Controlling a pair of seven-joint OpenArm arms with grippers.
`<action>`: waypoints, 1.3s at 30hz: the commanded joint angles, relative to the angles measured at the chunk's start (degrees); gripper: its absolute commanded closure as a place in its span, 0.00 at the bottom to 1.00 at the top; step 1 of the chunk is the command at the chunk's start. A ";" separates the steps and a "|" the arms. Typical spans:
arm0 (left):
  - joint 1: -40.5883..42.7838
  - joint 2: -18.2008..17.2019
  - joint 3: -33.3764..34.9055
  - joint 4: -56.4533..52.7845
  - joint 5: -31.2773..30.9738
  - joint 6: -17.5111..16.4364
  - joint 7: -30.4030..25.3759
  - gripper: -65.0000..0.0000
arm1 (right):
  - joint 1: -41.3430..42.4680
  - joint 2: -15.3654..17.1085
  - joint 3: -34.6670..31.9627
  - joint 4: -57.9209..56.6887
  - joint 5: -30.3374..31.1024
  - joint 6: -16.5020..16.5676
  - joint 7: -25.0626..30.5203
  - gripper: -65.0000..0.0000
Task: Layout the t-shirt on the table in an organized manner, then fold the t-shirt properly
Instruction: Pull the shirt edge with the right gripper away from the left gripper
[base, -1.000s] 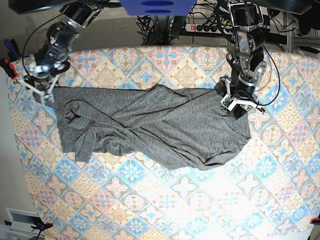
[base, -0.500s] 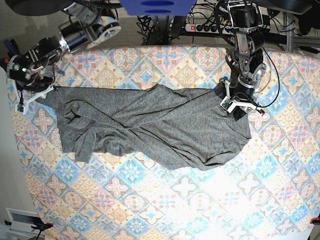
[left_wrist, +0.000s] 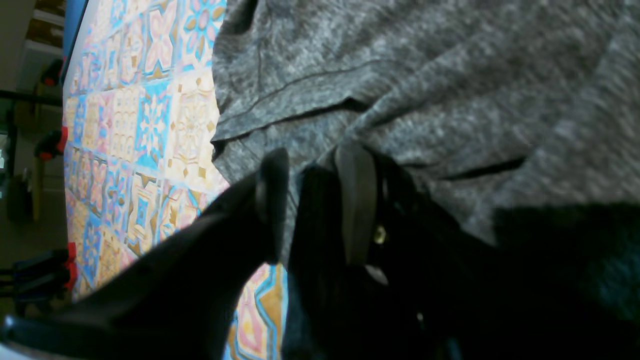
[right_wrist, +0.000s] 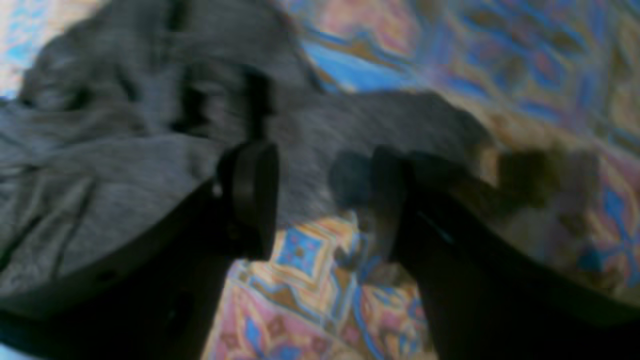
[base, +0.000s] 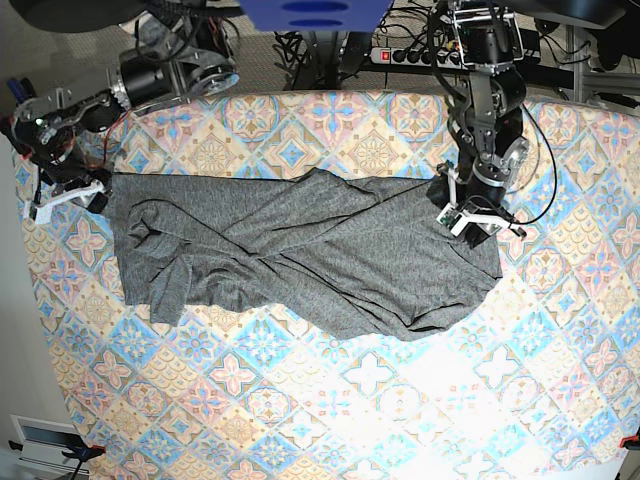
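Blur wrecks the right wrist view, but the right gripper (right_wrist: 320, 200) looks spread, fabric edge between its fingers. T-shirt (base: 300, 250) sprawls rumpled and twisted across the far worktop (base: 330, 400); left gripper (left_wrist: 312, 200) is part open at its corner.

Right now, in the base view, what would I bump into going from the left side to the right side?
right gripper → t-shirt spread crumpled on the table → left gripper at the shirt's right end → bare patterned cloth.
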 joint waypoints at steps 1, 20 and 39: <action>2.95 0.18 0.20 -5.14 8.58 -10.46 25.83 0.68 | 0.23 0.97 0.25 0.44 -0.06 0.10 0.40 0.57; 2.86 0.18 0.37 -5.14 8.58 -10.46 25.83 0.68 | 0.14 0.62 1.57 -7.64 0.21 0.10 0.40 0.56; 1.98 -0.26 0.46 -5.14 8.67 -10.46 25.74 0.68 | -1.80 0.88 8.07 -20.74 10.14 0.10 0.80 0.56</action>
